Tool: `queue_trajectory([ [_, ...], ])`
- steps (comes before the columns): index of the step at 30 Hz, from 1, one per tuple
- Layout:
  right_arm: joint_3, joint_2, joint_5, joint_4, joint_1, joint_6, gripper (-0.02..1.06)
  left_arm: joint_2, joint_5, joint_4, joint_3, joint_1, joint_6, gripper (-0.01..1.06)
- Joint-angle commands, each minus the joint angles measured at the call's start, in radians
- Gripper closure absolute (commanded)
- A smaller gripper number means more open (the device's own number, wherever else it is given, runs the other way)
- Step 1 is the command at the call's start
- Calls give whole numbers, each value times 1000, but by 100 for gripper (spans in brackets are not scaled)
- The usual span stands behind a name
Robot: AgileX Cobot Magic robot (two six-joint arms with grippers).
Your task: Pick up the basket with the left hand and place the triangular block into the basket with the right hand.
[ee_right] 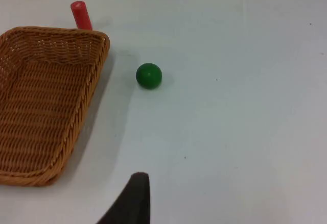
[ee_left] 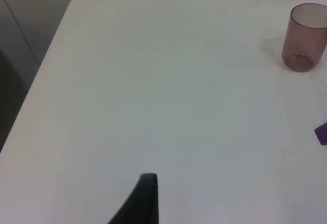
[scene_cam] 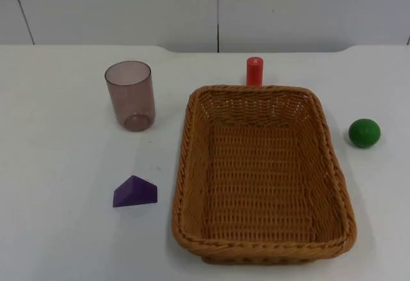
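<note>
A wicker basket (scene_cam: 186,166) sits empty on the white table, right of centre. The purple triangular block (scene_cam: 135,192) lies on the table to the basket's left, apart from it. My left gripper (ee_left: 145,203) waits over bare table far to the left, with an edge of the purple block (ee_left: 322,133) off to its side. My right gripper (ee_right: 134,201) hovers over the table right of the basket (ee_right: 97,76), short of the green ball. Neither gripper touches anything.
A translucent brown cup (scene_cam: 131,95) (ee_left: 306,38) stands upright behind the block. A red cylinder (scene_cam: 255,71) (ee_right: 80,16) stands just behind the basket's far rim. A green ball (scene_cam: 364,132) (ee_right: 148,75) rests right of the basket. The grey partition closes the back.
</note>
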Motion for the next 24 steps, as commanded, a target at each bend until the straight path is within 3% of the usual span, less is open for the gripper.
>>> queue_trajectory([
  [1,1,-2,-7,-3,-2,3,0,-3,0,4,4,2,4,0],
  [4,1,-2,-9,-19,-2,15,0,-3,0,6,4,2,2,0],
  [7,-17,-2,-19,-43,-2,48,0,11,-4,47,-20,2,-120,0],
  [12,-85,77,-62,-55,-2,48,0,117,-51,82,-88,2,-126,0],
  [15,-174,202,-116,-55,-2,68,0,244,-173,91,-168,2,-179,0],
  [18,-257,318,-167,-70,-2,76,0,375,-224,82,-243,2,-188,0],
  [24,-397,550,-225,-82,-2,81,0,592,-244,33,-376,2,-170,0],
])
